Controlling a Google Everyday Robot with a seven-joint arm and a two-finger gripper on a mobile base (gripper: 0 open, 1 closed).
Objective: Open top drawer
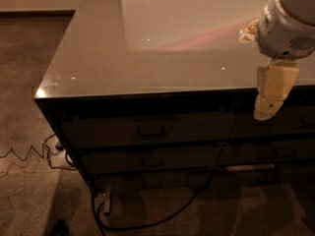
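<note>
Though dark, loop-handled top drawer [147, 130], blocky pale hand [265, 111] to its right

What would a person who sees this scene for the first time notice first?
First the pale gripper, which hangs at the right before the cabinet's front edge, well right of the drawer handle. Next the glossy cabinet top, which reflects a bright rectangle of light. Below it the top drawer is shut, and a black cable lies on the floor at the cabinet's foot.
</note>
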